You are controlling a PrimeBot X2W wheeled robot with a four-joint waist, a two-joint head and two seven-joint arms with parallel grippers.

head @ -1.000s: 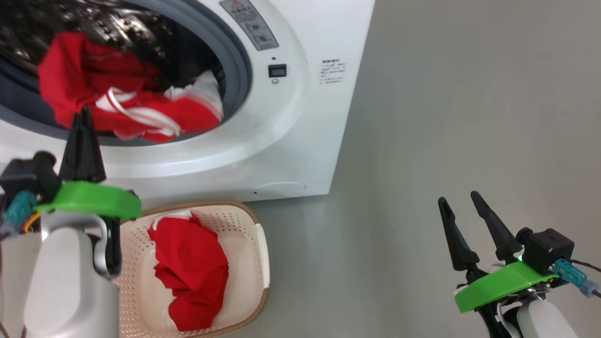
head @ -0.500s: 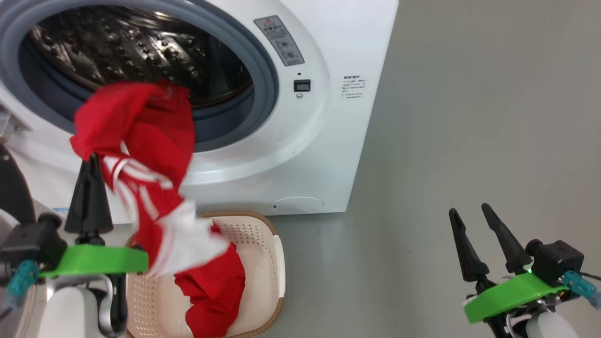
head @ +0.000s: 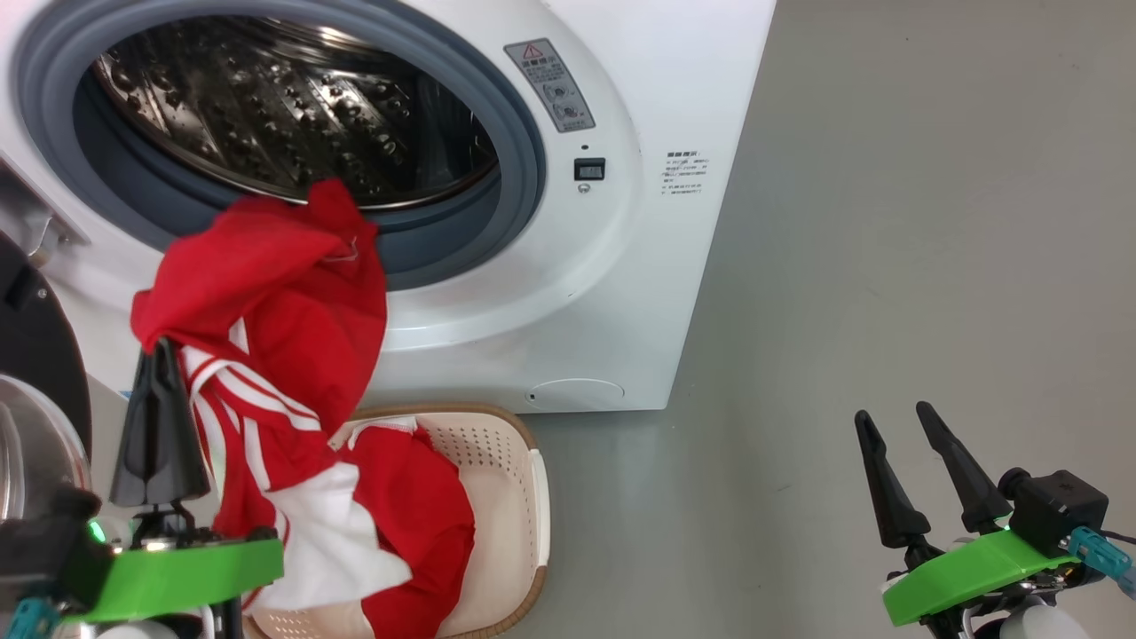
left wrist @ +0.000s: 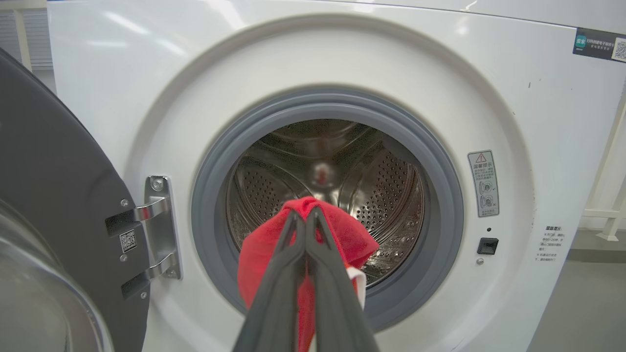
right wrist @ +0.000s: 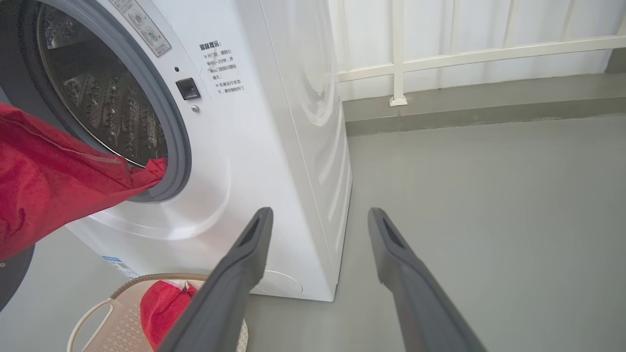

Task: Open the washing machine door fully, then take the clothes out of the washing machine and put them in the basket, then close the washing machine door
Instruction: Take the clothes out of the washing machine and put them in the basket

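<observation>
Head view: the left gripper clamps a bright red white-striped garment over the cream perforated plastic basket. Left wrist view: fingers together on it, before the steel drum of the white washing machine. Right wrist view: the right gripper has fingers apart.

Open washing machine door, red garment dangling over basket

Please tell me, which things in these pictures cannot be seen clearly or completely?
- Left wrist view: lower drum hidden by the held red garment and the left gripper; leftover clothes cannot be excluded.
- Head view: basket floor covered by red clothes.
- Head and left wrist views: washing machine door cut off by the left edge.
- Head view: warning label print too small.
</observation>
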